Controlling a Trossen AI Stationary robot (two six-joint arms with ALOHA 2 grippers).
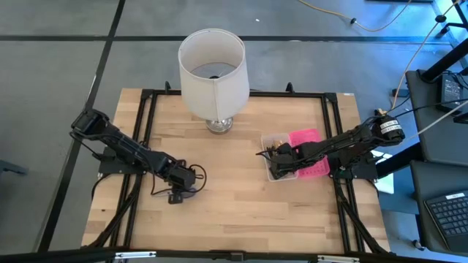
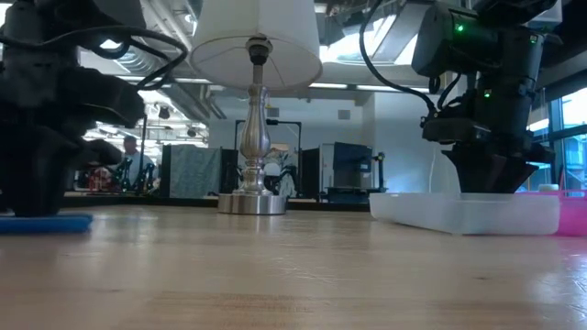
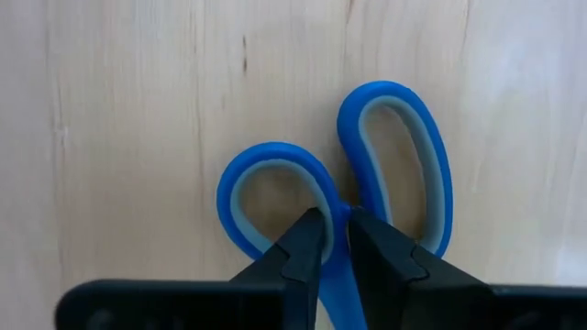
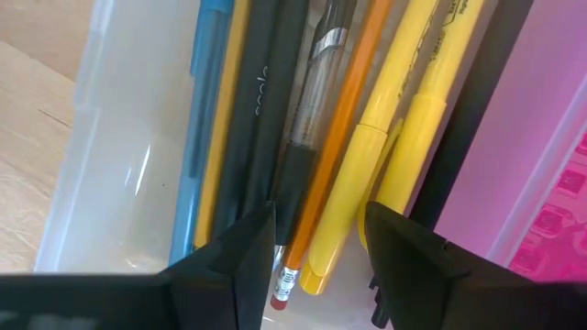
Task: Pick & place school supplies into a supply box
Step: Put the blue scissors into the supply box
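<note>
The blue-handled scissors (image 3: 275, 183) lie flat on the wooden table (image 1: 234, 212) at its left; they also show as a blue strip in the low view (image 2: 46, 223). My left gripper (image 3: 335, 220) (image 1: 175, 183) stands over them, shut on them. The clear supply box (image 1: 272, 140) (image 2: 468, 213) sits at the right with its pink lid (image 1: 306, 137) open beside it. Inside lie a blue pen (image 4: 206, 110), dark pens (image 4: 266, 101), an orange pencil (image 4: 344, 110) and yellow markers (image 4: 413, 101). My right gripper (image 4: 321, 229) (image 1: 276, 155) hangs open over the box, its fingers on either side of the middle ones. My left gripper pinches the scissors between its two fingers at the blue neck (image 3: 337, 240) where the two handle loops meet. The fingers come from above, pointing down, one finger (image 3: 307, 240) in each loop's opening. The scissors lie flat on the table.
A white lamp (image 1: 212, 69) with a metal base (image 2: 252, 203) stands at the table's far middle. Black frame rails (image 1: 146, 117) run along the table's left and right edges. Bare wood lies between the two grippers.
</note>
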